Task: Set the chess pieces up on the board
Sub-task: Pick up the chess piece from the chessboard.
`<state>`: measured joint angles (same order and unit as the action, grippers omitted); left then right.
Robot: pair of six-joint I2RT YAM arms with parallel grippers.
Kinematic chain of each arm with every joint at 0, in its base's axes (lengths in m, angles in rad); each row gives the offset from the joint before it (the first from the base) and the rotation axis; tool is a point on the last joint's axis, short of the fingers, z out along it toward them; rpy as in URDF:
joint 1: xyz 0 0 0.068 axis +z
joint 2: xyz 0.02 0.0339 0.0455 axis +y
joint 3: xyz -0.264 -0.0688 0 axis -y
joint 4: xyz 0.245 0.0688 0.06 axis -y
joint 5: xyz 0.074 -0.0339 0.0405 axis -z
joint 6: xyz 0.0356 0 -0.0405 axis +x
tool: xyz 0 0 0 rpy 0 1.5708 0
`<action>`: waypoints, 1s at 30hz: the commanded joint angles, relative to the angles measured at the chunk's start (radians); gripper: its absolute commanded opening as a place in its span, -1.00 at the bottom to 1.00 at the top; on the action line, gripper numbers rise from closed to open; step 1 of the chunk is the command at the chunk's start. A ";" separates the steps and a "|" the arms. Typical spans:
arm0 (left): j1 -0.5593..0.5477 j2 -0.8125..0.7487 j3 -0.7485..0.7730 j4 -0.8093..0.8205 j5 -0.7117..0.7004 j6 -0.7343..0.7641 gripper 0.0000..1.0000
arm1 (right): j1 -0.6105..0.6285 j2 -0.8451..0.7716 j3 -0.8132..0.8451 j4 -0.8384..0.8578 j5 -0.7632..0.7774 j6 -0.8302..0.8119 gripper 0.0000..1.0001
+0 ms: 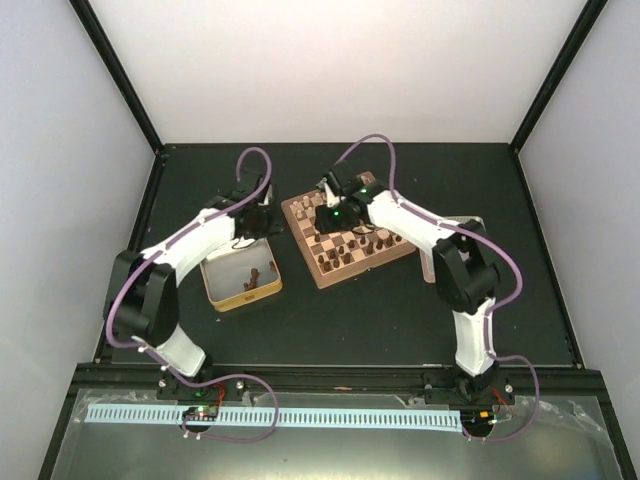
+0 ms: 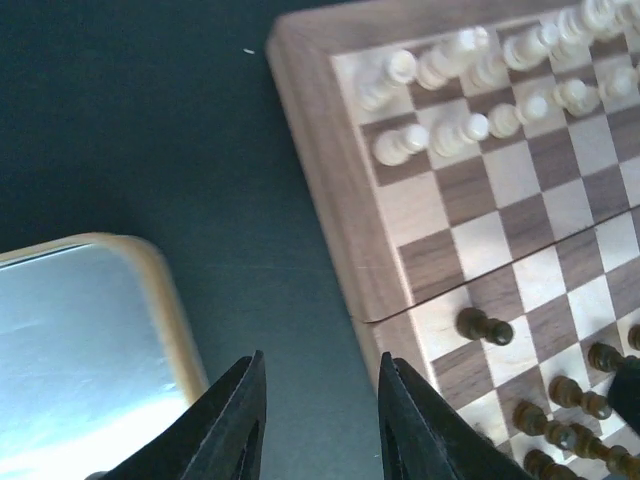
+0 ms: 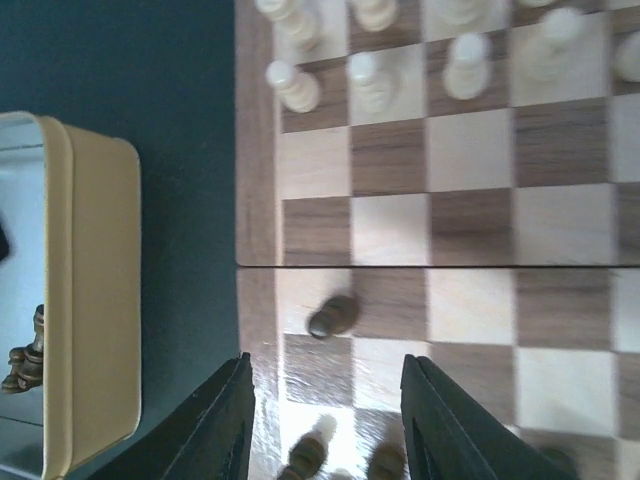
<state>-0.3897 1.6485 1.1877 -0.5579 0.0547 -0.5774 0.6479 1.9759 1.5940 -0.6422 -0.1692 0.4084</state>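
The board lies mid-table, with dark chess pieces standing on its near half. My right gripper is open above the board's left columns, and nothing is between its fingers. One dark piece sits on the board just ahead of it, and two more stand below the jaws. My left gripper is open and empty over the dark table, between the tin and the board's rim. A few dark pieces show at its right.
An open yellow-rimmed tin left of the board holds several dark pieces, which also show in the right wrist view. Pale cream chessmen fill the board's far rows. Black frame rails edge the table.
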 commanded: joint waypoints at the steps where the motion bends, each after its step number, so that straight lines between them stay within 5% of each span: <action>1: 0.052 -0.116 -0.106 0.080 -0.036 -0.030 -0.34 | 0.040 0.082 0.107 -0.080 0.036 -0.050 -0.18; 27: 0.126 -0.176 -0.212 0.089 0.017 -0.010 -0.35 | 0.071 0.266 0.267 -0.163 0.091 -0.057 -0.50; 30: 0.125 -0.174 -0.214 0.090 0.017 -0.010 -0.35 | 0.071 0.259 0.260 -0.165 0.096 -0.053 -0.72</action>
<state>-0.2737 1.4799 0.9668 -0.4843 0.0559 -0.5953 0.7132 2.2292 1.8290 -0.7937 -0.0738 0.3561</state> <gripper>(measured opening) 0.328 0.202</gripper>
